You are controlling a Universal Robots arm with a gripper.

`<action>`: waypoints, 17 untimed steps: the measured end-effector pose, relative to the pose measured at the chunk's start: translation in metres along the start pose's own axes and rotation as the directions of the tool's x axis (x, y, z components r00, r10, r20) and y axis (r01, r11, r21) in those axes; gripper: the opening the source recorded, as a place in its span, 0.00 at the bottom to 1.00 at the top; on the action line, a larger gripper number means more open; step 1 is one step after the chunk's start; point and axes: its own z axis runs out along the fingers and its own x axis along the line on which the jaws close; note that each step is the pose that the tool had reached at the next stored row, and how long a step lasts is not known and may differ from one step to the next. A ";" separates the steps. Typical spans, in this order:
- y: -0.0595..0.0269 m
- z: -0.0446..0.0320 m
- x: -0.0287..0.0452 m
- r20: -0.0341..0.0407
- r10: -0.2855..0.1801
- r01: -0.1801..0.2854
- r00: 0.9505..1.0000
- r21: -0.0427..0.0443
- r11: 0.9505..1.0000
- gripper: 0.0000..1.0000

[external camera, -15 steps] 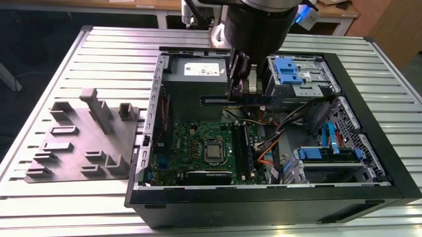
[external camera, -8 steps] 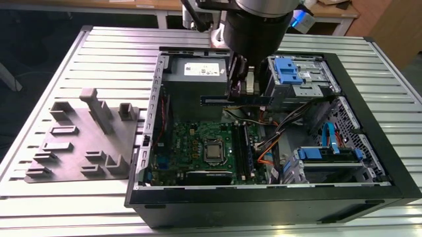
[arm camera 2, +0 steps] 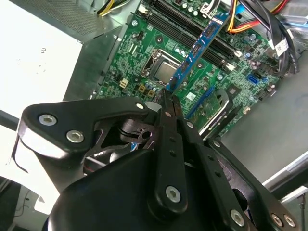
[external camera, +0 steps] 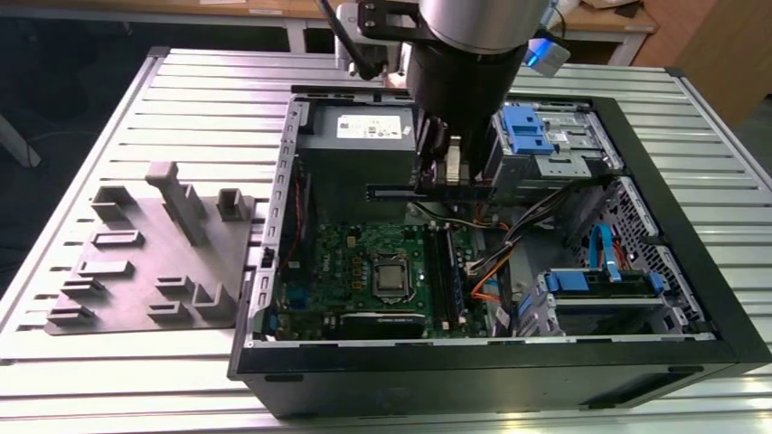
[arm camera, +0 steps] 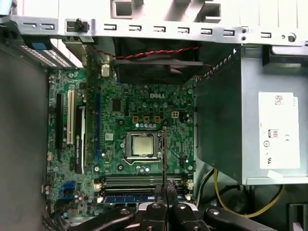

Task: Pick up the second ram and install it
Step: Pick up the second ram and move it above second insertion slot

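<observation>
At the exterior view's left, a grey fixture plate [external camera: 151,262] lies on the slatted worktop [external camera: 121,380]. At centre frame stands the open computer case [external camera: 483,366], with the motherboard [external camera: 350,262] inside. Above the board, the fingers [arm camera 2: 169,130] are clamped on the middle of the second ram [external camera: 399,191], which is held level beside the power supply [external camera: 356,149]. Blue drive brackets [external camera: 527,127] are noted at upper right.

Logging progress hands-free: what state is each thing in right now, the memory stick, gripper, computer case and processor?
second ram: held in the air, not seated.
gripper: shut on the second ram.
computer case: side open, interior exposed.
processor: uncovered, no cooler on it.
</observation>
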 end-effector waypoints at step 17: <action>-0.0009 0.0174 0.0077 0.000 0.009 -0.009 1.000 0.001 1.000 0.08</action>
